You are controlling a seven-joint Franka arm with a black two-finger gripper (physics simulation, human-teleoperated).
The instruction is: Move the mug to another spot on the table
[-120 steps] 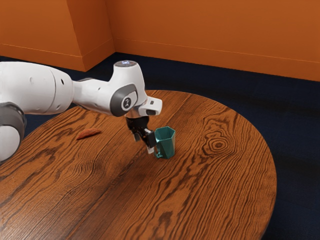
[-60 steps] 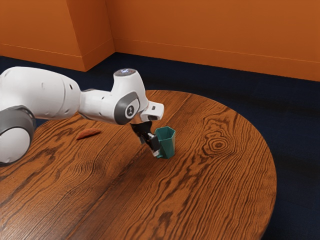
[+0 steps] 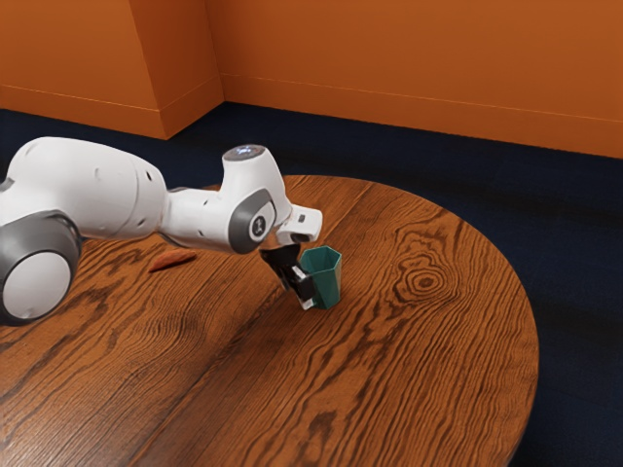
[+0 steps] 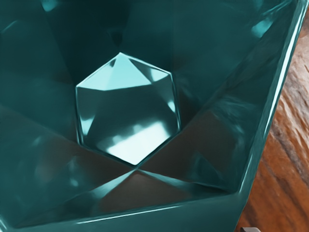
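The arm (image 3: 195,216) has sunk lower over the last second. Its bulky white link has swung in from the left of the frame, and the wrist has tipped further toward the right. The hand (image 3: 298,284) now leans hard against the left flank of the teal mug (image 3: 323,276).

The mug has barely shifted in that time. It stands upright on the wooden surface (image 3: 419,370), near the frame's centre, about where it stood a second ago.

The wrist camera looks straight down into the mug (image 4: 125,121), onto its six-sided floor. The near wall lies just under the hand, and a strip of wood grain (image 4: 285,159) shows beyond the rim.

From the side view you cannot tell whether the hand is spread or pinching the mug's wall, because the dark hand merges with the mug's shaded side.

You may read this as the closing-in stage of the job, with no carry begun. The mug has not yet left its spot, and plenty of bare wood lies toward the right of the frame. A small orange object (image 3: 173,259) rests well apart at the left.
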